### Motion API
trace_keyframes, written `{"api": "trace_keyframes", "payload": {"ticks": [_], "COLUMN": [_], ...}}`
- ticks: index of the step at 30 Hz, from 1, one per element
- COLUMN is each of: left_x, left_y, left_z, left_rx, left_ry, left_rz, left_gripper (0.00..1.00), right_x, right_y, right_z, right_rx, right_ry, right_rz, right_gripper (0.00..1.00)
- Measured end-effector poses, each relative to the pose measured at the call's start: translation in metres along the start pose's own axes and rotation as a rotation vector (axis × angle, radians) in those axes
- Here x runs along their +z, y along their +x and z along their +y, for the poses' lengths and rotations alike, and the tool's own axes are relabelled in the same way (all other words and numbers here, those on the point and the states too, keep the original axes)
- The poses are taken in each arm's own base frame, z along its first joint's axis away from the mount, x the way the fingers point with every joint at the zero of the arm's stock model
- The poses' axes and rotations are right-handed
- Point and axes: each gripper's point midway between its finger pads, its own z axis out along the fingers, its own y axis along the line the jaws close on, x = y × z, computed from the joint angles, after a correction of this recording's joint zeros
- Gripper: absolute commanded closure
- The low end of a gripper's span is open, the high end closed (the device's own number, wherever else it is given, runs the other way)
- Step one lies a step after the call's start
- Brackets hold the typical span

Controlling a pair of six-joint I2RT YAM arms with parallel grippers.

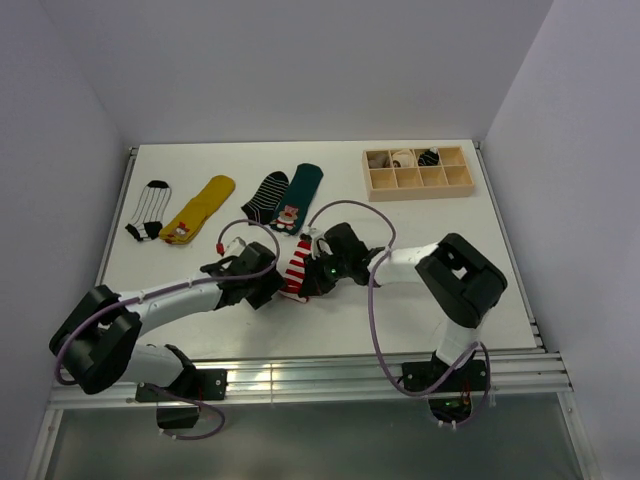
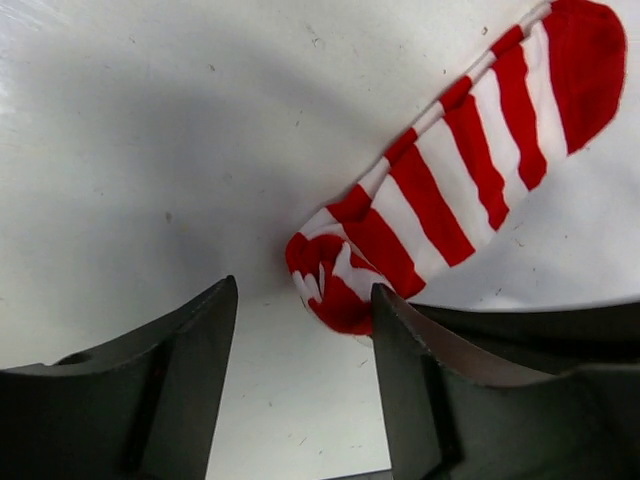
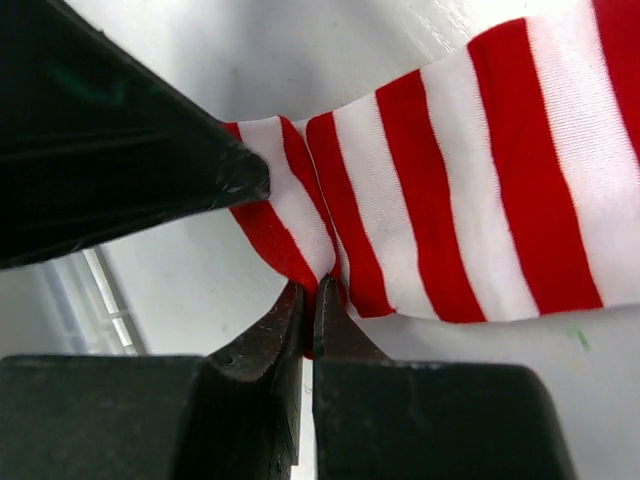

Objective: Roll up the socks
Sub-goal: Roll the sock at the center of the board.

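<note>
A red-and-white striped sock [image 1: 296,270] lies on the white table between my two grippers. My right gripper [image 3: 310,295] is shut on a pinched fold at the sock's [image 3: 450,200] edge. In the left wrist view the sock [image 2: 450,170] runs up to the right, its near end curled over between my fingertips. My left gripper [image 2: 303,300] is open, with the sock's curled end between its fingers [image 2: 190,350]. In the top view the left gripper [image 1: 268,285] sits at the sock's left and the right gripper [image 1: 312,275] at its right.
Further back lie a white-and-black striped sock [image 1: 150,208], a yellow sock [image 1: 200,207], a black sock with thin white stripes [image 1: 265,196] and a dark green sock [image 1: 298,195]. A wooden compartment box [image 1: 418,170] holding rolled socks stands at the back right.
</note>
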Motion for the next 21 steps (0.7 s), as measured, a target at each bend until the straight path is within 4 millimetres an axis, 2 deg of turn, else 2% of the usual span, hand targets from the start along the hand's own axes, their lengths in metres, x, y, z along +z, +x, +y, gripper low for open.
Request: {"api": "trace_keyframes", "payload": {"ticks": [8,11,16,21], "left_x": [-0.02,-0.025,-0.022,-0.017], "left_y": [-0.013,-0.014,-0.012,-0.009], "left_z": [-0.008,-0.004,0.001,-0.008], "left_rx": [-0.019,-0.019,-0.006,0.0], "left_ry": [0.128,0.192,0.253,0.29], "left_rz": [-0.068,-0.089,-0.103,-0.094], "left_gripper": [0.36,0.35,0.37,0.38], "right_x": [-0.004,-0.008,-0.009,-0.01], "right_y": [0.001,0.004,0.009,0.011], "right_z": [-0.005,-0.006,-0.003,-0.002], "right_rx": [0.253,0.343,0.465,0.539], "right_ry": [-0.202,-0.239,-0.279,-0.289], "right_rz": [0.088,0.118,0.159,0.18], "right_gripper": [1.0,1.0,1.0,1.0]}}
